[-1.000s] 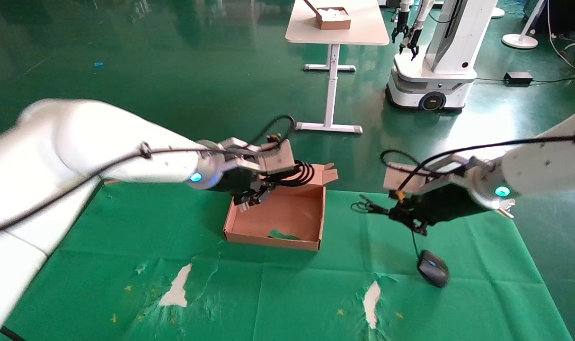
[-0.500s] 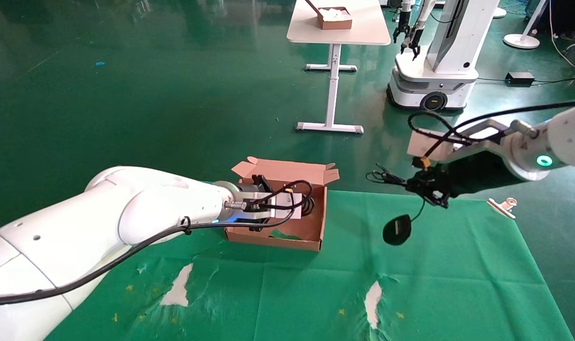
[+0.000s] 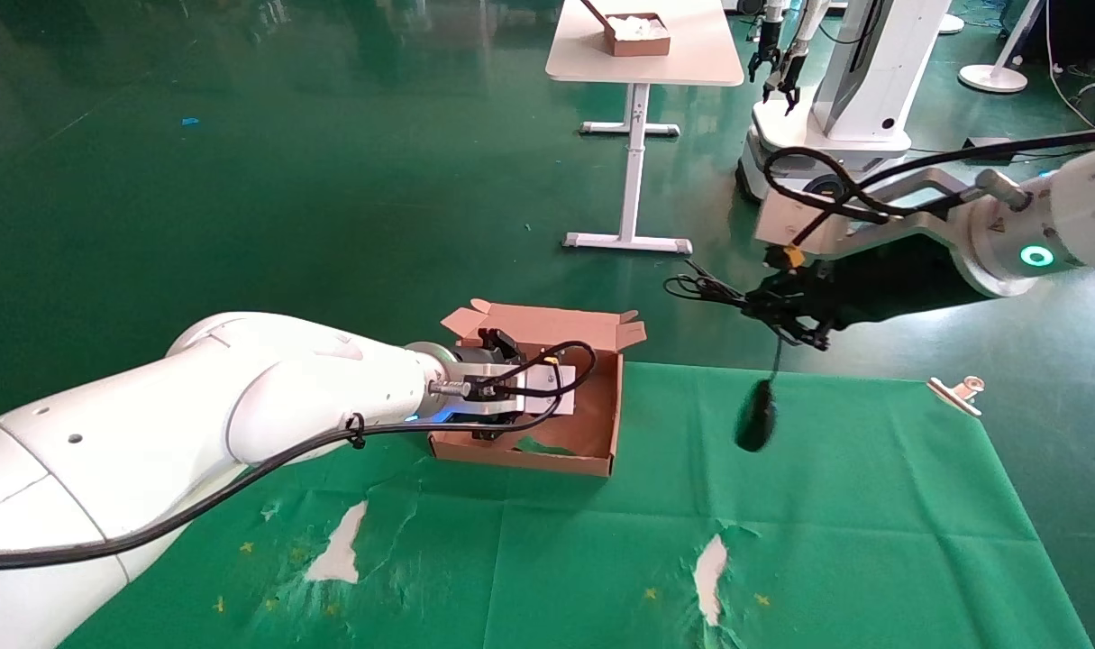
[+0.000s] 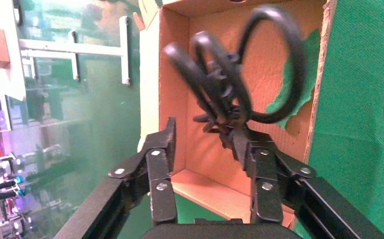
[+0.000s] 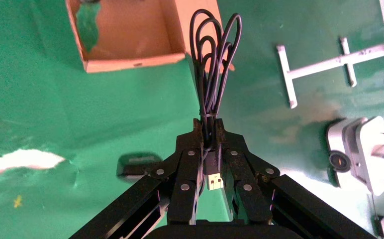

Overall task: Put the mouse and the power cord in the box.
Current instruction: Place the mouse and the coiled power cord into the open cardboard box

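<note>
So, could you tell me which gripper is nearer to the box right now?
The left. The left gripper is open right over the box, with the power cord at its fingers. The right gripper is off to the box's right, raised, with the mouse dangling from its bundled cable.

A green cloth [image 3: 781, 541] covers the near ground, torn to white at 7 o'clock [image 3: 338, 546] and at 5 o'clock [image 3: 709, 566], with small yellow marks near both tears. A metal clip [image 3: 957, 392] sits on its edge at 3 o'clock. On the glossy green floor [image 3: 241, 180] at 12 o'clock stands a white table [image 3: 642, 56] bearing a small brown carton [image 3: 635, 34] with white filling. At 1 o'clock waits another white robot [image 3: 835, 108].
</note>
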Controlling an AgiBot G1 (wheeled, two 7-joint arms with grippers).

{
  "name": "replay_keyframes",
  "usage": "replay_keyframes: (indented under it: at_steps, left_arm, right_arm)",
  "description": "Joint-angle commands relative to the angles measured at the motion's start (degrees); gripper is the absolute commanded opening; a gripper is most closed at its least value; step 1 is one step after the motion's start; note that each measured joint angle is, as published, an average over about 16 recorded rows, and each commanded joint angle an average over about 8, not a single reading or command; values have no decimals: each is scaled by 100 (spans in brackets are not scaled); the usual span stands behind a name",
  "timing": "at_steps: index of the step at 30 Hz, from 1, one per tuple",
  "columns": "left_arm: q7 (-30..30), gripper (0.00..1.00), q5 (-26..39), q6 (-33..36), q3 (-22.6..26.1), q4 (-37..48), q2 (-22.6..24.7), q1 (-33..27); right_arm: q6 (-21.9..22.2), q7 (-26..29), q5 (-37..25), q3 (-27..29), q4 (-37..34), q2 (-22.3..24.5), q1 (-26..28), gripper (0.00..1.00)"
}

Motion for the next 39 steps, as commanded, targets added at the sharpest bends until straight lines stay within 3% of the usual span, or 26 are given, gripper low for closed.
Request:
replay_keyframes:
  at_steps: [1,10,18,26,33,39]
  left_arm:
    - [-28,100,-59,-36,91,5,0,-24]
    - [-188,100,-251,-188,323,117,-5,-147]
    - [-719,100,-242,-290,364,952,-54,-519]
    - [-882,100,-41,-269,467,1963,-112,-878]
    - [-922,100,-6,-245,516,2109,-105,-911]
    - [-940,100,-12,-246,539,2102,-105,-914]
  right_arm:
    - [-1,-2,26,9,18,-26,12,0]
    - [-2,-62,145,38,81,-152,27,0]
    - [137,-351,209,32,47,-378,50,0]
    - [673,-811,238,-4,-426,-1059,34,0]
    - [1141,-1574,768,5,-1325,-1855,-13,0]
    - [1473,-1809,1136,-731,-1517,-2036,-193,0]
